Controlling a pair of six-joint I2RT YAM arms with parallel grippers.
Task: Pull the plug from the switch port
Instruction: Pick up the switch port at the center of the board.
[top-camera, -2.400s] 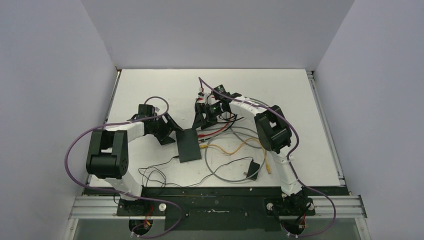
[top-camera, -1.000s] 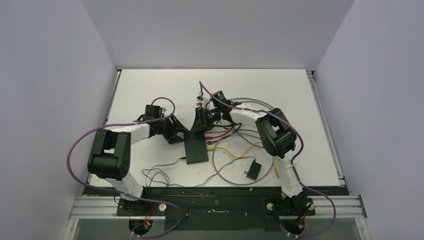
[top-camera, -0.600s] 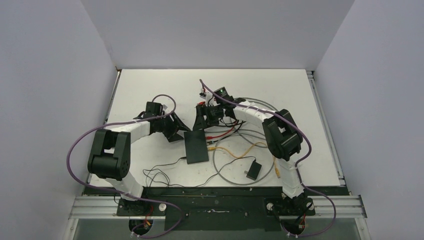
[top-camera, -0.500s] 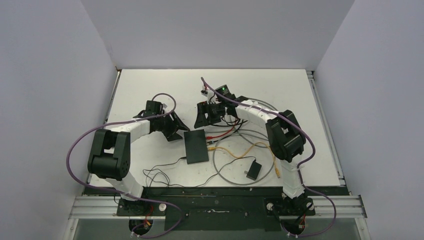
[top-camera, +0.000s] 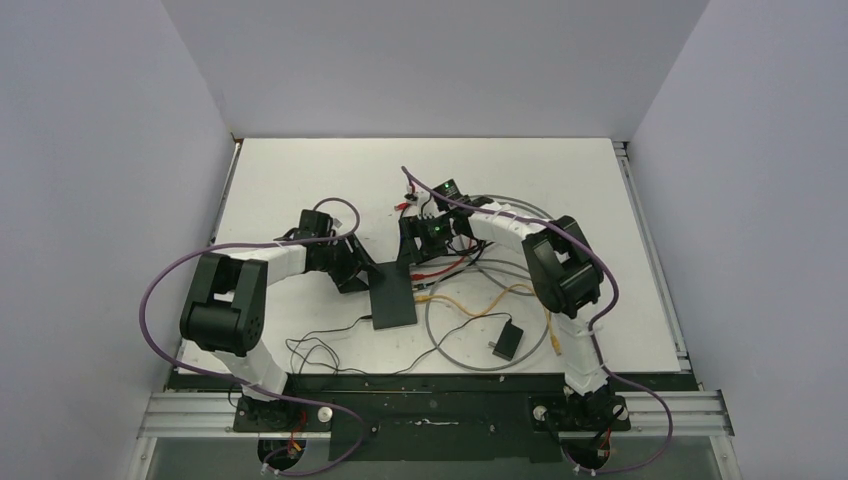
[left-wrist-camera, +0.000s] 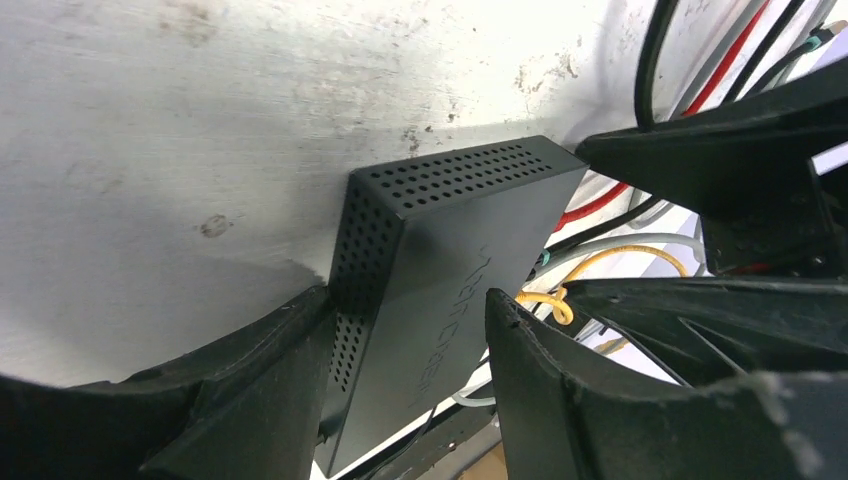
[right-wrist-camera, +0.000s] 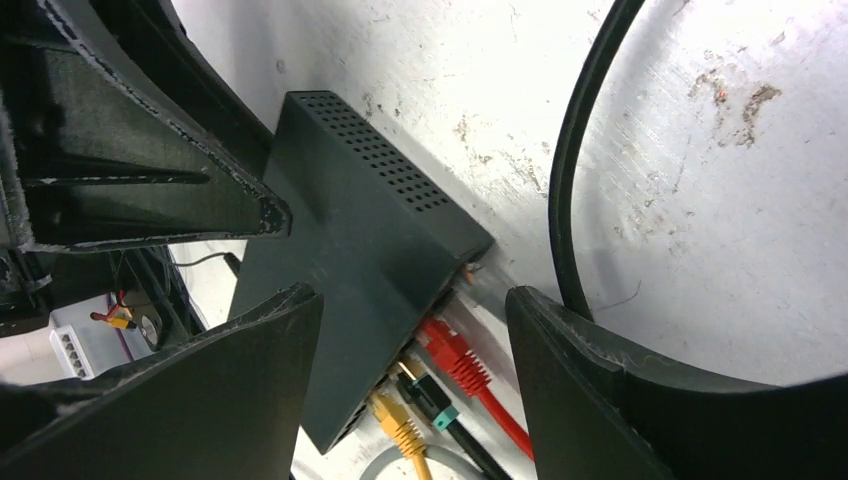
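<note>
The switch (top-camera: 394, 298) is a flat matte-black box lying mid-table, with plugs in its right edge. In the right wrist view the switch (right-wrist-camera: 350, 250) carries a red plug (right-wrist-camera: 455, 357), a black plug with a teal clip (right-wrist-camera: 432, 395) and a yellow plug (right-wrist-camera: 400, 422). My right gripper (right-wrist-camera: 412, 295) is open over the switch's far port corner, with the red plug between its fingers; it also shows in the top view (top-camera: 415, 250). My left gripper (left-wrist-camera: 408, 298) is open, straddling the switch (left-wrist-camera: 450, 280) at its far left corner, and shows in the top view (top-camera: 364, 275).
A small black adapter block (top-camera: 507, 340) with a thin black cord (top-camera: 310, 350) lies near the front. Grey (top-camera: 465, 362), yellow (top-camera: 480, 295) and red cables loop right of the switch. A thick black cable (right-wrist-camera: 578, 170) curves beside my right fingers.
The switch slid slightly right early on. My right gripper drew back, then came down over the switch's port corner. My left gripper moved in to the switch's far left corner.
</note>
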